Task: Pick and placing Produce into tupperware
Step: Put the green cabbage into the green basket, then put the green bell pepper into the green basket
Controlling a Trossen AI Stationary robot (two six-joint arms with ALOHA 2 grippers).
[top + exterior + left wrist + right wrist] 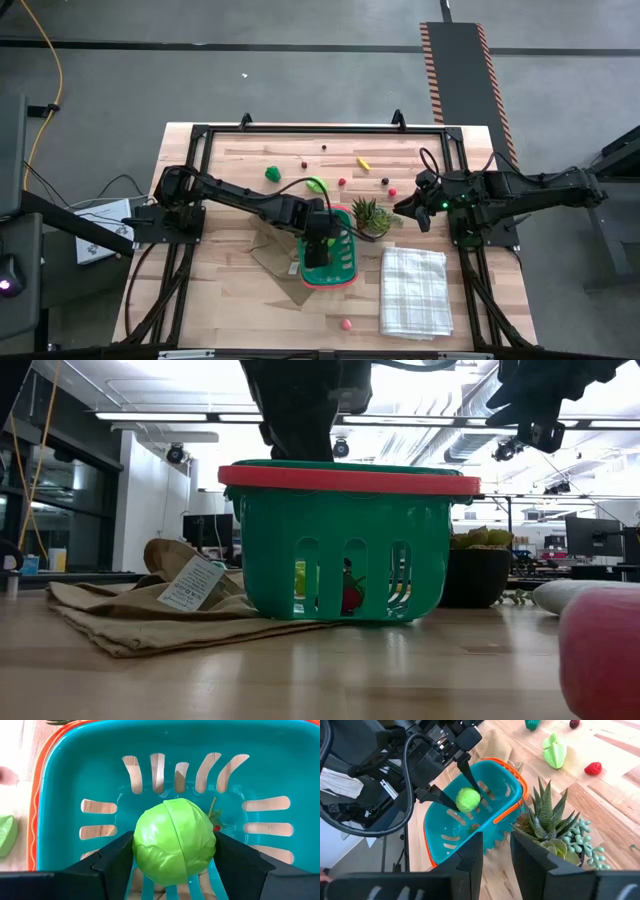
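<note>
Your left gripper (175,865) is at rim height over the teal basket (345,268), its fingers set on either side of a round green cabbage (174,841) and touching it, so the cabbage is held above the slotted floor and not yet let go. The right wrist view shows the same thing from the side: cabbage between the two dark fingers, over the basket.

Something is already in there. Through the side slots in the low view you can see a red piece (351,594) and a bit of yellow-green beside it (too little shows to name them), and the left wrist view has a small red thing with a stem under the cabbage.

Most of the job is still ahead of you, I judge. Out on the table (230,300) lie a green round piece (272,173), a leafy green piece (316,185), a yellow piece (363,162), several tiny red balls and dark berries near the far edge, and a pink-red piece (346,324) close to the near edge.

Your right gripper (495,851) waits over the table just beyond the potted plant (371,217), holding nothing, fingers a narrow gap apart. The checked cloth (414,290) lies beside the basket.
</note>
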